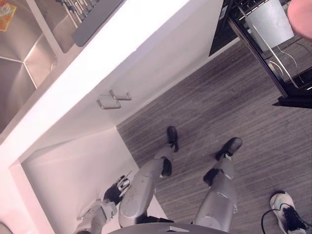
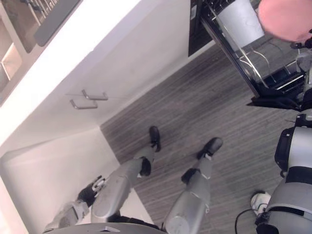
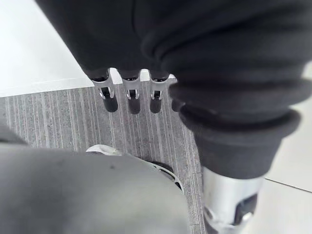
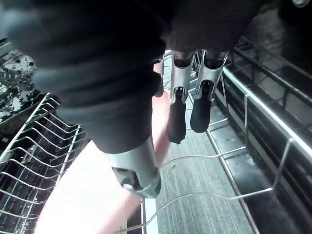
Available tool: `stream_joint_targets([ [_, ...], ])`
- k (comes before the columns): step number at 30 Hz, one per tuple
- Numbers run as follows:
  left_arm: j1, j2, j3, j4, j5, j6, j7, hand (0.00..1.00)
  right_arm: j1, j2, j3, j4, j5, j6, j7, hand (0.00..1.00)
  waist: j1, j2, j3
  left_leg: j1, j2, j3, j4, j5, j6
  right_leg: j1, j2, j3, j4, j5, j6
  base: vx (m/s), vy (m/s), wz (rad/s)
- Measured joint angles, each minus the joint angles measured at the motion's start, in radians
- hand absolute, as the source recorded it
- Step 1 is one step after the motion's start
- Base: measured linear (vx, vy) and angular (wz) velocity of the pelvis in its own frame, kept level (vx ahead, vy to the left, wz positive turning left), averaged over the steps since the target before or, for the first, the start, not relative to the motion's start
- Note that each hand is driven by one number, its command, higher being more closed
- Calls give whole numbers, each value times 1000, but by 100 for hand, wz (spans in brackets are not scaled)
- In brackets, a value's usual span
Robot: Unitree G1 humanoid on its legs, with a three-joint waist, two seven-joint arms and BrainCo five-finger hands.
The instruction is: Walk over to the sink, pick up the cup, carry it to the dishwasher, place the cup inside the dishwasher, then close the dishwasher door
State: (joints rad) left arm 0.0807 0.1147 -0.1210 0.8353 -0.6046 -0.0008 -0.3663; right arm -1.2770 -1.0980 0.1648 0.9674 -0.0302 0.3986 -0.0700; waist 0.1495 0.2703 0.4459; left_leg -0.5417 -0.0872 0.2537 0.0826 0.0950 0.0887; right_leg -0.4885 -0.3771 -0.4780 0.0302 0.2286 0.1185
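Observation:
A pink dish (image 2: pixel 285 19) hangs in the air over the open dishwasher's wire rack (image 1: pixel 273 63). In the right wrist view my right hand (image 4: pixel 176 122) has its thumb across the dish (image 4: pixel 87 195) and its fingers down the dish's other side, so it is shut on the dish, above the rack's wires (image 4: pixel 44 146). My left hand (image 1: pixel 114 192) hangs low beside the white cabinet with straight fingers (image 3: pixel 132 95) and holds nothing.
A steel sink (image 1: pixel 19 53) lies in the white counter at the upper left, with two cabinet handles (image 1: pixel 113 99) below it. A pale bucket-like container (image 1: pixel 270 22) stands in the rack. A person's white shoe (image 1: pixel 285 204) rests on the grey floor.

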Motion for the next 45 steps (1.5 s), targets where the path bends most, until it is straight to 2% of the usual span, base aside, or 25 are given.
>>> stream_joint_targets([
  [2,0,0,0,-1,-1,0,-13,0,-14,-7,0,0,55,-8,-7,0,2,0,0,6,-3,-4,0,0,0,2,-5,0,9,-1,0,53,23,1],
  [3,0,0,0,-1,0,0,-16,0,-19,-12,-2,0,116,-28,-16,0,2,0,0,19,-6,-4,-4,0,0,11,-8,-1,15,-5,3,48,23,0],
  [7,6,-1,-1,-2,0,-1,-21,0,-26,-12,-14,-13,243,-78,-28,0,-5,0,0,75,-12,-7,-33,4,1,48,-14,-3,28,-19,6,54,19,-2],
  [9,15,-3,-1,-3,4,-1,-29,0,-34,-12,-34,-39,316,-132,-28,0,-20,0,0,97,-13,-10,-42,5,0,69,-14,-5,29,-22,6,77,1,1],
  [12,25,-18,0,-5,21,-3,-31,0,-35,-11,-68,-73,360,-202,-29,0,-41,-1,1,140,-17,-11,-66,11,0,103,-14,-6,27,-26,7,79,-12,-2],
  [15,32,-23,2,-12,21,-5,-31,0,-35,-11,-120,-89,415,-240,-50,0,-64,-3,2,180,-19,-13,-78,10,0,141,-14,-12,25,-33,6,85,-17,0],
  [18,35,-22,14,-24,21,-17,-27,0,-28,-11,-200,-89,484,-267,-110,0,-99,-14,10,227,-18,-19,-91,10,-1,188,-11,-21,24,-39,5,83,-39,-1],
  [19,36,-23,31,-27,21,-18,-24,0,-9,-11,-253,-88,536,-269,-136,100,-110,-25,18,248,-16,-18,-99,10,-1,205,-7,-24,22,-39,6,70,-59,-6],
  [21,45,-20,63,-29,21,-20,-8,0,87,-12,-375,-85,657,-278,-182,100,-134,-49,34,294,-9,-18,-105,5,-7,248,1,-27,22,-42,3,79,-78,-9],
  [23,51,-19,85,-13,22,-21,-7,0,149,-12,-428,-76,738,-285,-193,100,-153,-62,43,315,-7,-18,-108,3,-11,268,3,-28,23,-48,4,57,-75,-7],
  [24,52,-18,90,19,24,-22,-4,0,198,-13,-471,-58,810,-290,-192,100,-172,-68,45,329,-6,-15,-118,5,-11,275,4,-28,23,-50,5,53,-78,-7],
  [25,52,-18,90,25,25,-22,-4,0,205,-13,-476,-52,823,-292,-191,100,-176,-70,46,333,-6,-13,-123,5,-11,277,5,-28,23,-50,6,61,-94,-10],
  [28,52,-18,92,78,45,-23,10,0,306,-13,-509,0,924,-291,-152,100,-209,-83,46,356,-5,-6,-159,23,-16,279,9,-24,25,-51,6,51,-94,-10],
  [32,52,-9,98,91,53,-37,15,0,374,-6,-533,29,984,-285,-126,100,-221,-99,53,356,4,4,-160,26,-21,272,19,-3,22,-55,1,22,-112,-9],
  [35,52,8,84,101,60,-46,19,0,377,37,-533,62,1020,-250,-103,100,-221,-114,53,346,11,21,-161,29,-26,252,29,12,12,-52,1,2,-117,-17],
  [39,52,11,73,114,61,-61,33,0,406,82,-531,99,1049,-172,-64,100,-229,-113,52,321,14,23,-160,34,-31,231,35,21,-5,-38,3,26,-95,-3],
  [41,52,13,69,117,61,-64,33,0,409,106,-528,141,1057,-110,-37,100,-233,-113,52,303,12,24,-160,37,-28,214,35,24,-9,-31,2,60,-95,-1],
  [44,49,17,58,116,61,-66,33,0,412,120,-521,159,1066,-61,-14,100,-228,-110,50,286,10,24,-160,44,-19,199,34,25,-13,-23,6,66,-75,3],
  [45,47,20,53,115,61,-66,34,0,412,122,-521,159,1066,-59,-2,100,-223,-108,49,283,10,23,-160,44,-19,196,34,25,-12,-21,8,61,-66,0],
])
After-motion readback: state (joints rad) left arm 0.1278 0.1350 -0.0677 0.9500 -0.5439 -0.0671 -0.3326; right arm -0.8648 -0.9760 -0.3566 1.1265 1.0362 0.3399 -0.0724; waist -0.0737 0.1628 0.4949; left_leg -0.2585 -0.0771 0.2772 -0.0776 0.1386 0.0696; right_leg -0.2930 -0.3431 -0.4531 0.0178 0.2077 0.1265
